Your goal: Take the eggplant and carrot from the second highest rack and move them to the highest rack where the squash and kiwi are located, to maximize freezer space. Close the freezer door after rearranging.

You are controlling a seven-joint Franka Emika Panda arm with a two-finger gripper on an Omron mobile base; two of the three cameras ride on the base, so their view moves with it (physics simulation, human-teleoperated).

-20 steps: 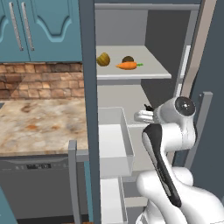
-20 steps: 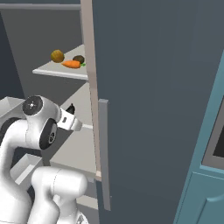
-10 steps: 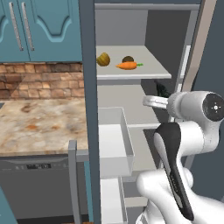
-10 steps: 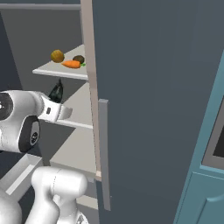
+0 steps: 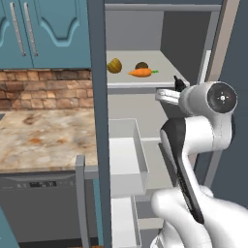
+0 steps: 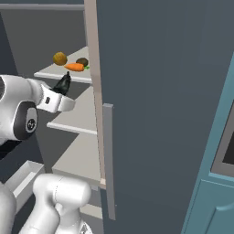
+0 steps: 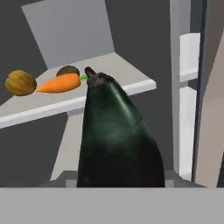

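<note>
My gripper (image 6: 58, 93) is shut on the eggplant (image 7: 116, 135), a dark, glossy oblong that sticks up from the hand, its tip (image 5: 178, 83) just above the front edge of the highest rack (image 5: 167, 60). On that rack lie the ribbed yellow-tan squash (image 5: 115, 65), the brown kiwi (image 5: 142, 65) and the orange carrot (image 5: 142, 73). In the hand view the squash (image 7: 20, 82), carrot (image 7: 60, 82) and kiwi (image 7: 68, 70) sit left of and behind the eggplant's tip. The freezer door (image 6: 160, 114) stands open on the right.
A white drawer (image 5: 127, 155) is pulled out low in the freezer, left of my arm. The dark grey freezer wall (image 5: 97, 97) separates the compartment from a stone counter (image 5: 43, 135). The rack below (image 6: 77, 119) is bare. The door's grey handle (image 6: 109, 160) is close on the right.
My hand has risen with the eggplant from the level of the lower rack to just under the highest rack's edge. The squash, kiwi and carrot have not moved.
</note>
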